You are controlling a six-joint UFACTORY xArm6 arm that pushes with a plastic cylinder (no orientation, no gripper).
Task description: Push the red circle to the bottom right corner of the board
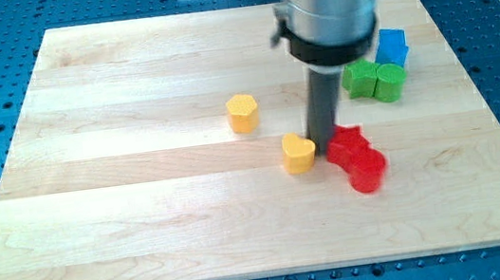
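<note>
The red circle (368, 171) lies right of the board's middle, touching a red star-like block (348, 143) just above and left of it. My tip (325, 144) rests on the board between a yellow heart-like block (298, 152) on its left and the red star block on its right, close to both. The red circle is a short way down and right of the tip.
A yellow hexagon-like block (243, 113) sits up and left of the tip. Two green blocks (360, 78) (389, 81) and a blue block (392, 47) cluster at the upper right. The wooden board (145, 220) lies on a blue perforated table.
</note>
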